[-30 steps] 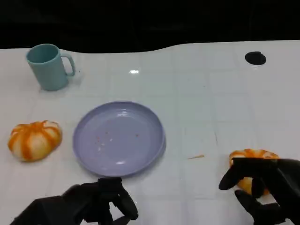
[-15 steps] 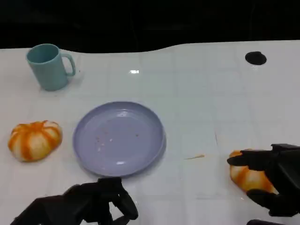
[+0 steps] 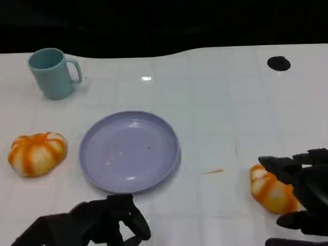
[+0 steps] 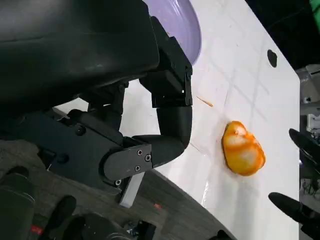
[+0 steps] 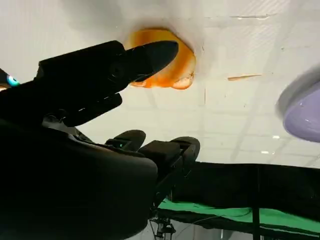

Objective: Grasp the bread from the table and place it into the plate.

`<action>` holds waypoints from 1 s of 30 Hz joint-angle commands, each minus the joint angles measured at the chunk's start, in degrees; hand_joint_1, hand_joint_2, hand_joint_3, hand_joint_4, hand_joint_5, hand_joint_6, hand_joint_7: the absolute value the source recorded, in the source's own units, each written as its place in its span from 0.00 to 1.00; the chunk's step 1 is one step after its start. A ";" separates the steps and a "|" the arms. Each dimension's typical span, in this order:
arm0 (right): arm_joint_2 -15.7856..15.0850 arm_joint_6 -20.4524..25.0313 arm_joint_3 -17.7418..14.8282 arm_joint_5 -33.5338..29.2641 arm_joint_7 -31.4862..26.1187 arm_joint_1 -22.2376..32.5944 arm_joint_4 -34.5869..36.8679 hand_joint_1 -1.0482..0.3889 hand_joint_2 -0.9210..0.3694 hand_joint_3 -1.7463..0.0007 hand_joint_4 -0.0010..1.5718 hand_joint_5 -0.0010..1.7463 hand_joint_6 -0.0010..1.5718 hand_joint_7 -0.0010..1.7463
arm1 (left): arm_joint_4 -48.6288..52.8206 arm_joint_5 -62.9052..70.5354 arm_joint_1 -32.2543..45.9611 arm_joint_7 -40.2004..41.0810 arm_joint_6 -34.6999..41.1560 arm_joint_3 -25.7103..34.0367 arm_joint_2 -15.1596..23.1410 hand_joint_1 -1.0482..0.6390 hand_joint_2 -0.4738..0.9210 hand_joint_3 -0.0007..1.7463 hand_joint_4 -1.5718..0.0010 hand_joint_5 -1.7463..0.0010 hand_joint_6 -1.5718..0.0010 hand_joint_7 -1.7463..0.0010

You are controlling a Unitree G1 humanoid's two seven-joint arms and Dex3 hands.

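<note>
The right robot hand (image 3: 300, 192), fingers spread and holding nothing, has slid rightward off the bread (image 3: 271, 190) at lower right on the desk (image 3: 215, 102); the grasp isn't secured, and the plate (image 3: 129, 151) waits empty.

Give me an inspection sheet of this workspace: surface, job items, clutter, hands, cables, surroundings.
Surface: white table with faint grid lines; a black round mark near the far right edge.
Job's things: purple plate at centre, holding only a few crumbs; one orange-striped bread at the right, on the table; a second bread left of the plate.
Clutter: teal mug upright at far left; a thin orange sliver between plate and right bread.
Hands: right hand spread over the right bread, not closed on it; left hand curled in, holding nothing, near the plate's front rim.
Cables: nothing seen.
Surroundings: dark beyond the table's far edge.
</note>
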 commanded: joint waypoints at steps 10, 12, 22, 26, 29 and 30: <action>-0.53 1.41 4.56 -3.65 -1.20 -7.26 13.96 0.31 0.00 0.99 0.06 0.22 0.18 0.00 | -0.02 -0.48 -0.17 -0.29 0.17 0.18 0.33 0.42 0.92 0.40 0.60 0.00 0.61 0.18; -0.61 1.50 5.58 -4.10 -1.77 -8.72 16.82 0.30 0.00 0.99 0.07 0.22 0.19 0.00 | -0.15 -0.38 -0.17 -0.20 0.27 0.15 0.31 0.41 0.92 0.40 0.60 0.00 0.62 0.18; 1.06 3.25 10.23 -3.54 -8.57 -15.23 32.00 0.30 0.00 0.94 0.09 0.18 0.20 0.01 | -0.90 0.02 0.03 -0.04 0.28 -0.06 0.35 0.42 0.92 0.40 0.60 0.00 0.61 0.18; 2.16 4.14 11.12 -1.79 -10.92 -17.16 36.77 0.31 0.00 0.94 0.09 0.17 0.20 0.01 | -1.24 0.11 0.09 0.02 0.50 -0.15 0.37 0.42 0.92 0.40 0.60 0.00 0.62 0.17; 2.62 4.90 11.72 -0.82 -11.61 -18.36 39.27 0.31 0.00 0.93 0.10 0.17 0.21 0.01 | -1.40 0.22 0.13 0.08 0.53 -0.18 0.37 0.41 0.92 0.40 0.60 0.00 0.62 0.17; 3.05 4.80 11.83 -0.28 -13.09 -19.11 41.28 0.32 0.00 0.93 0.12 0.17 0.23 0.02 | -1.62 0.25 0.14 0.11 0.86 -0.19 0.38 0.41 0.92 0.40 0.60 0.00 0.62 0.17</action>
